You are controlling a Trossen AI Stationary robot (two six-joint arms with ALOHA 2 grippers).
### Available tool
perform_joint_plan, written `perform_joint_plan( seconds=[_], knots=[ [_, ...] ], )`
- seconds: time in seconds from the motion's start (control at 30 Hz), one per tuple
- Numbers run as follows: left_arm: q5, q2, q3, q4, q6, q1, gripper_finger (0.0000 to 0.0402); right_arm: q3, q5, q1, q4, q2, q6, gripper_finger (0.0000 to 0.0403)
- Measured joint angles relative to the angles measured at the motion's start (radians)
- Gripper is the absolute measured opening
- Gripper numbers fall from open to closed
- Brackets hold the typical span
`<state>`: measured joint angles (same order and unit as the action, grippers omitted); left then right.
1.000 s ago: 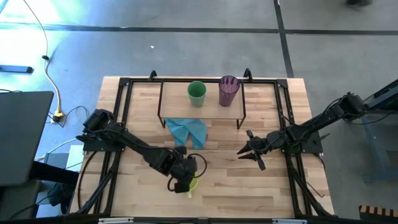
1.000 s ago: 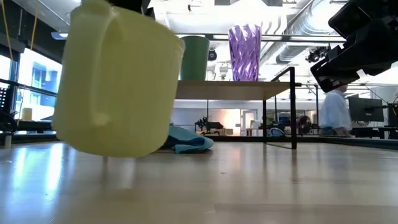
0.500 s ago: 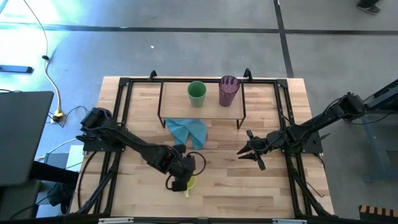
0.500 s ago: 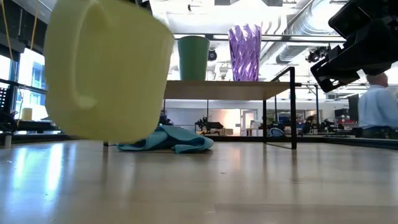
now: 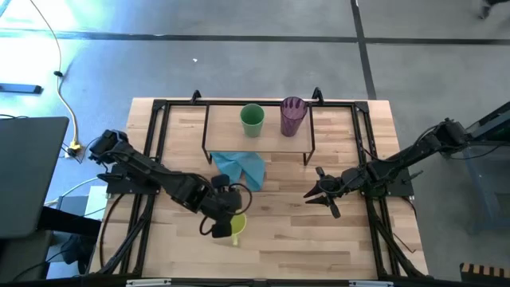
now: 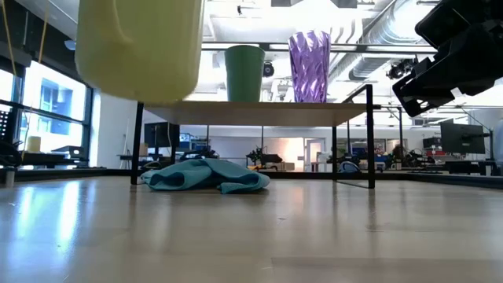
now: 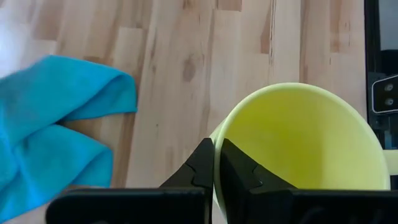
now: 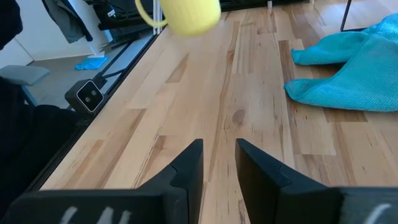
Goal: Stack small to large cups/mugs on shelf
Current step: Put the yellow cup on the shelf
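The short yellow-green mug hangs in my left gripper, which is shut on it over the near middle of the table. In the low view the mug floats well above the tabletop. The green cup and the purple tumbler stand upright side by side on the shelf at the table's far side. My right gripper is open and waits right of centre, holding nothing. My left gripper pinches the mug's rim. One finger is inside the cup and the other finger is outside its wall. The fingers come from above, pointing down. The mug is lifted clear of the table, roughly upright, opening up.
A light blue cloth lies crumpled on the table just in front of the shelf, between its legs. Black rails run along the table's sides. Bare wood stretches across the near right part of the table.
My left gripper has risen and drawn a little toward the table's left, carrying the mug. The mug was tilted close to the tabletop a second ago and now hangs level, well above it. The right arm has kept still.
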<state>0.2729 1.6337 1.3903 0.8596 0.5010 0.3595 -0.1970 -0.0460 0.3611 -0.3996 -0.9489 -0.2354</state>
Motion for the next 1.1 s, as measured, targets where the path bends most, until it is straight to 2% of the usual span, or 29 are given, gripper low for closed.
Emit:
perform_joint_plan(
  seconds=[0.27, 0.47, 1.1],
  knots=[
    [0.035, -0.071, 0.0, 0.043, -0.018, -0.002, 0.0, 0.0, -0.004, 0.0, 0.0, 0.0, 0.0, 0.0083],
    [0.033, -0.096, 0.0, 0.06, -0.034, -0.046, 0.0, 0.0, -0.01, 0.0, 0.0, 0.0, 0.0, 0.0083],
    [-0.107, -0.178, 0.001, 0.089, -0.185, -0.242, 0.0, 0.0, -0.011, 0.0, 0.027, 0.0, 0.0, 0.0083]
  ],
)
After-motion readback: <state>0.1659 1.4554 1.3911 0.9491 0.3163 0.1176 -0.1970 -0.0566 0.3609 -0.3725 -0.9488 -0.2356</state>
